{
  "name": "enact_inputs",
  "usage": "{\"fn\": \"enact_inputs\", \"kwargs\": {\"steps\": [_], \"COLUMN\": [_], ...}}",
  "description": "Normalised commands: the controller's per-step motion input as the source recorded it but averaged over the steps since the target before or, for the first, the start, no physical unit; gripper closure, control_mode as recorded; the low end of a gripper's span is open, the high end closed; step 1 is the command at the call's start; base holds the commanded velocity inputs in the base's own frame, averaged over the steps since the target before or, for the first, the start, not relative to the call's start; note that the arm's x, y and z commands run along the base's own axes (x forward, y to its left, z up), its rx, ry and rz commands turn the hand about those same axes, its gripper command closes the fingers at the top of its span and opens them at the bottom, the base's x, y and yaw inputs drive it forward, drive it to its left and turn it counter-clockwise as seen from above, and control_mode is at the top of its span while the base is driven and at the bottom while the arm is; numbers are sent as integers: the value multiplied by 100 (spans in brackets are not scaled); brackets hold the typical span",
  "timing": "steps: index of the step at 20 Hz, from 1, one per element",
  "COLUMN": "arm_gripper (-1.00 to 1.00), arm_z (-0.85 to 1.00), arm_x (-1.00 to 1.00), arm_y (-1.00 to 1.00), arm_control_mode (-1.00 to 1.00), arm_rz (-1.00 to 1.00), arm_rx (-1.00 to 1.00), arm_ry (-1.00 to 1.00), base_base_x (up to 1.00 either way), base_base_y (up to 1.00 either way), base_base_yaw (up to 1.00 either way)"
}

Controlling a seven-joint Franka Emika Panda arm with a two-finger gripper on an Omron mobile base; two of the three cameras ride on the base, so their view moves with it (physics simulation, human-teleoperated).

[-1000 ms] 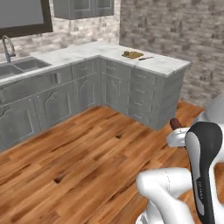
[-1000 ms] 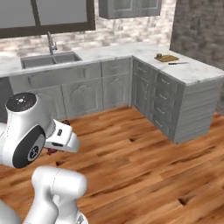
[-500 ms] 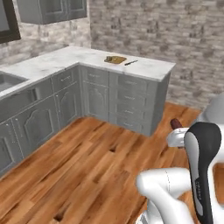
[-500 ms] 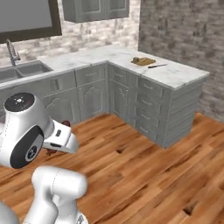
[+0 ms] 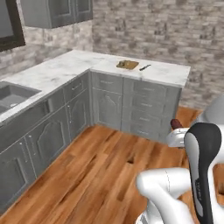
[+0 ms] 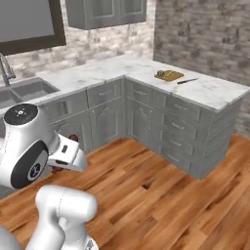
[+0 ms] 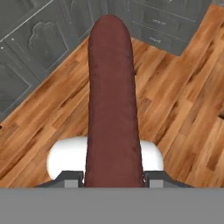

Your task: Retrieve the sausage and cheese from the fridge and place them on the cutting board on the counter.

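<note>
My gripper [image 7: 113, 177] is shut on the sausage [image 7: 111, 100], a dark red-brown link that sticks straight out from between the fingertips [image 7: 70, 176] over the wood floor. One end of the sausage [image 5: 176, 124] pokes out by the white hand in the left base view, and it also shows as the sausage [image 6: 73, 138] in the right base view. The orange-brown cutting board [image 5: 127, 64] [image 6: 169, 75] lies far off on the white marble counter [image 5: 65, 70] [image 6: 215, 90]. A small lump sits on the board; I cannot tell whether it is the cheese. The fridge is out of view.
A dark knife [image 5: 145, 67] [image 6: 187, 81] lies just right of the board. A sink [image 5: 11, 94] [image 6: 27, 90] is set into the counter's left run. Grey drawer fronts [image 5: 148, 105] stand below the board. Wood floor [image 6: 161, 195] stretches between me and the counter.
The whole picture has shifted, so the base has moved: the counter corner with the board looks nearer and larger. The sausage stays gripped in the same place.
</note>
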Motion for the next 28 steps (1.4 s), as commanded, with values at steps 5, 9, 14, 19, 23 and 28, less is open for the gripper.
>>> {"fn": "enact_inputs", "kwargs": {"steps": [5,9,14,19,23,28], "arm_gripper": [100,100,100,100,100,100], "arm_z": [0,0,0,0,0,0], "arm_x": [0,0,0,0,0,0], "arm_y": [0,0,0,0,0,0], "arm_control_mode": [100,100,100,100,100,100], "arm_rz": [0,0,0,0,0,0], "arm_rx": [0,0,0,0,0,0], "arm_ry": [0,0,0,0,0,0], "base_base_x": [100,100,100,100,91,73], "base_base_y": [62,58,55,56,18,9], "base_base_yaw": [-38,-40,-47,-30,-26,-17]}}
